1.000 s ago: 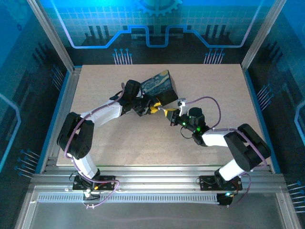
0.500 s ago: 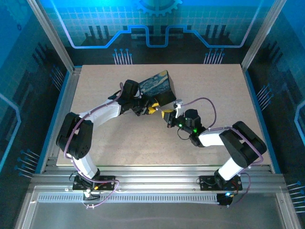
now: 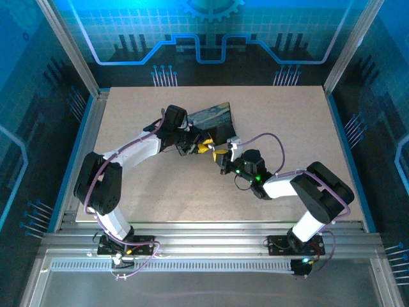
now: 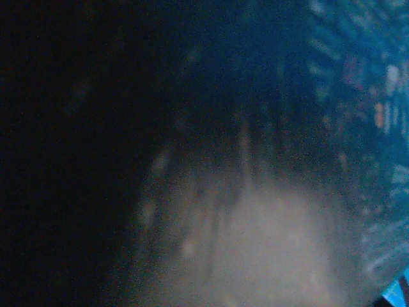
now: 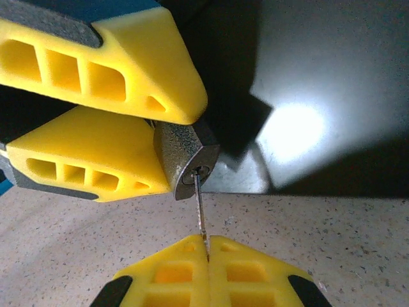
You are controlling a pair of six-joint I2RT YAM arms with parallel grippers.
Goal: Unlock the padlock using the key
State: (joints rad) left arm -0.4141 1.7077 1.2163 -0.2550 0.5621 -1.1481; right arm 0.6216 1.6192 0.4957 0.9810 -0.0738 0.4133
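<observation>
In the right wrist view the padlock (image 5: 185, 157), small and dark grey, is clamped between the two yellow fingers (image 5: 128, 70) of my left gripper (image 5: 182, 142), its keyhole face turned toward me. My right gripper (image 5: 206, 244) is shut on the key (image 5: 201, 204), a thin silvery blade whose tip meets the keyhole. From above, the left gripper (image 3: 203, 146) and the right gripper (image 3: 220, 155) sit nose to nose just in front of the painted box. The shackle is hidden. The left wrist view is dark and blurred.
The dark box with the blue-yellow painting (image 3: 214, 120) lies right behind both grippers; its dark glossy side (image 5: 319, 96) rises close behind the padlock. The speckled beige table (image 3: 287, 121) stretches open to the right and toward the front.
My right gripper has slid left toward the left gripper, bringing the key up to the padlock. The left gripper has shifted slightly, and the painted box now looks less tilted.
</observation>
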